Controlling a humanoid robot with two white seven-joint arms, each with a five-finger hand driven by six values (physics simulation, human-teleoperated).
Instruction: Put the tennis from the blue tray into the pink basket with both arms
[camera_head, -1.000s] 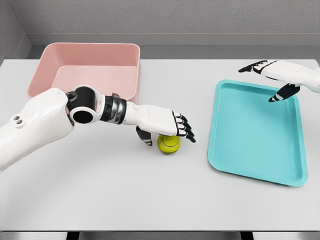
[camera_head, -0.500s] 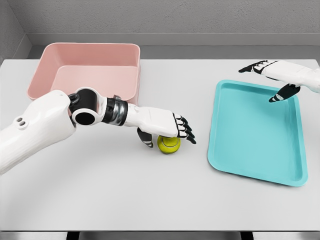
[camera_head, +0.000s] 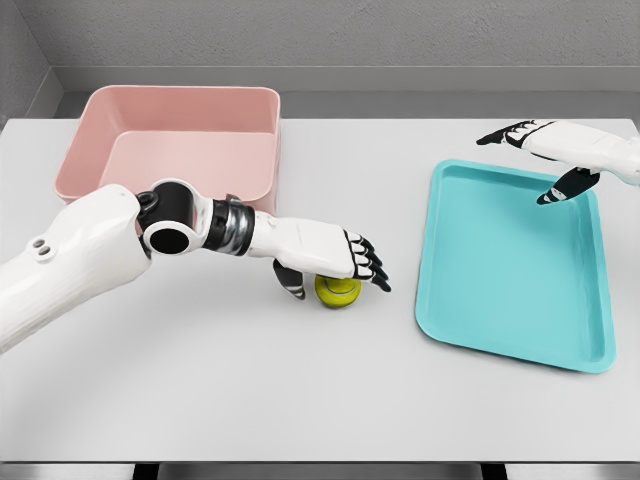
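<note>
A yellow-green tennis ball (camera_head: 337, 291) lies on the white table, between the pink basket (camera_head: 180, 140) and the blue tray (camera_head: 515, 262). My left hand (camera_head: 335, 265) hovers right over the ball, palm down, fingers stretched past it and thumb hanging at its left side; the fingers are spread and not closed around it. The ball's top is hidden by the palm. My right hand (camera_head: 540, 160) hangs above the tray's far right corner, fingers spread, holding nothing. Nothing lies in the tray or in the basket.
The table's front edge runs along the bottom of the view, and a grey wall stands behind the basket.
My left hand has sunk a little lower onto the ball and the forearm has dropped slightly. The ball and the right hand have stayed put.
</note>
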